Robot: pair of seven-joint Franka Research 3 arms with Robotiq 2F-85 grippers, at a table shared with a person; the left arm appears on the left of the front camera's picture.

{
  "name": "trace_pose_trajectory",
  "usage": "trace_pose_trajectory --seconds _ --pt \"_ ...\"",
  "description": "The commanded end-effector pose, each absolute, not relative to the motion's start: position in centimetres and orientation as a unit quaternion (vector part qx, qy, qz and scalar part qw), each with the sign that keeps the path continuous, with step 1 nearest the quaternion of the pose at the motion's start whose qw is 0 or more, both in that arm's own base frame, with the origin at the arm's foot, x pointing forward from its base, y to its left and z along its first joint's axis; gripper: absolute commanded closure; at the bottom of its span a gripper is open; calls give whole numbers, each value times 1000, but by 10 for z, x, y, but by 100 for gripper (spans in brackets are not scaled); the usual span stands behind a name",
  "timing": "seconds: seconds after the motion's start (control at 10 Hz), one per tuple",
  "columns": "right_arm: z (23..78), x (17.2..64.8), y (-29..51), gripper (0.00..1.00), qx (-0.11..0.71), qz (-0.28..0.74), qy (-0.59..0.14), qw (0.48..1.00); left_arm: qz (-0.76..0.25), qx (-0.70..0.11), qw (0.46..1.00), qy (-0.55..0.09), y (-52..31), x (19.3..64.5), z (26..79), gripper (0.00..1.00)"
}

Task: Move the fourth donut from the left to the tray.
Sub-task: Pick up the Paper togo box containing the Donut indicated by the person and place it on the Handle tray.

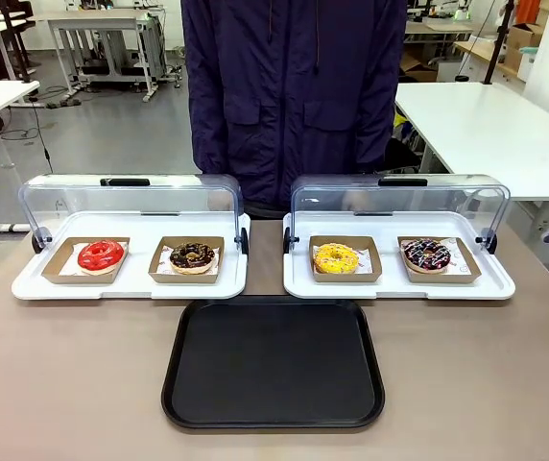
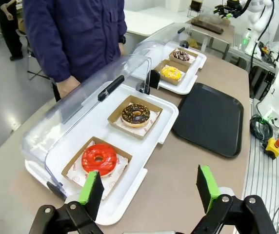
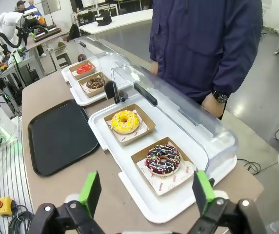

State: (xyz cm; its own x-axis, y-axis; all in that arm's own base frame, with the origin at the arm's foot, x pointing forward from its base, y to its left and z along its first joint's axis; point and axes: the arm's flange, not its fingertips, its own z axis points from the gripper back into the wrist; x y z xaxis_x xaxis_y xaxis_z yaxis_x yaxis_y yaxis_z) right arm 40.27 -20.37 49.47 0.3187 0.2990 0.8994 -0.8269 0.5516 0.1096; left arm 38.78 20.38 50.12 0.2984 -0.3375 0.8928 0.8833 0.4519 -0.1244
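Donuts in brown cardboard holders sit in a row on two white lidded trays across the table (image 1: 63, 384). The fourth donut (image 1: 427, 254), chocolate-glazed with pink and white sprinkles, rests in its holder at the right end of the right white tray (image 1: 399, 286), under a raised clear lid. The black tray (image 1: 274, 365) lies just in front of both. Both the left hand (image 2: 149, 187) and the right hand (image 3: 146, 191) are spread wide, grasping nothing. A person (image 1: 294, 96) stands behind.

Beyond my right gripper (image 3: 147, 192) I see a smooth grey floor (image 3: 271, 97) under even indoor light. Ahead of my left gripper (image 2: 149, 187) stands a white table (image 2: 144, 22). Farther off are a white workbench (image 1: 102, 24) and cardboard boxes (image 1: 519, 43).
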Motion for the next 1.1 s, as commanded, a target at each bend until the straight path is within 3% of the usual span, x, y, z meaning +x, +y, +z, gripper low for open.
trace_pose_trajectory --seconds 0.0,1.0 --pt "495 405 -203 0 296 372 -456 752 -415 -324 736 -426 204 388 504 0" --pt "495 405 -203 0 296 372 -456 752 -415 -324 736 -426 204 388 504 0"
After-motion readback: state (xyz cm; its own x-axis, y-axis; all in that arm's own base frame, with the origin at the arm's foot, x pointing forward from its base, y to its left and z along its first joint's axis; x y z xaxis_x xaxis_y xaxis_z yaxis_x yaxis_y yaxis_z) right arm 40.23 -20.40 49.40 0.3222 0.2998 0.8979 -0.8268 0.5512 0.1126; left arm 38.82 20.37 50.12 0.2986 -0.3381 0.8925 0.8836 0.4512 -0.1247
